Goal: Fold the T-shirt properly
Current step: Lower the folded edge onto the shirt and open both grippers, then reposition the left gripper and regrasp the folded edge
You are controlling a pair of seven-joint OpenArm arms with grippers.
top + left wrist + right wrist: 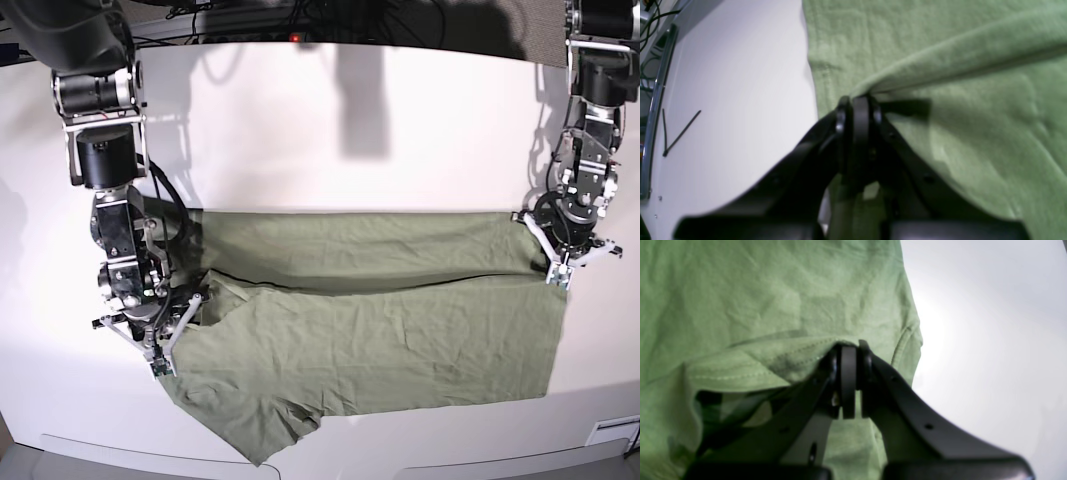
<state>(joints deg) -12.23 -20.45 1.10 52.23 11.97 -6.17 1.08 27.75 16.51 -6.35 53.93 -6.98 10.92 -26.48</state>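
The T-shirt (380, 330), plain sage green, lies spread across the near half of the white table (330, 140), with its long axis running side to side in the base view. Its far edge forms a nearly straight line between the two arms; a raised ridge of cloth runs well in from that edge, across the middle, so the upper strip appears doubled over the rest. Below the ridge the cloth lies mostly flat with shallow wrinkles. On the base view's left the outline narrows and slants down to a point near the table's front edge.

The right gripper (848, 350), on the base view's left, has its jaws clenched on a hemmed edge of the T-shirt; the right wrist view shows a line of stitching running along the lifted fold up to the jaw tips, with a dark hollow beneath the raised cloth. Bare table shows just beside the garment on that view's right.

The left gripper (858, 100), on the base view's right, likewise has its jaws closed on the T-shirt, pinching the cloth at the garment's edge. From the grip a taut ridge of cloth rises away toward the upper right of the left wrist view, casting a shadow on the layer beneath. To the left of the grip lies bare table bearing a thin dark V-shaped mark (676, 136), and the table's metal rim (655, 100) curves along the frame's edge, with cables (650, 20) beyond it.
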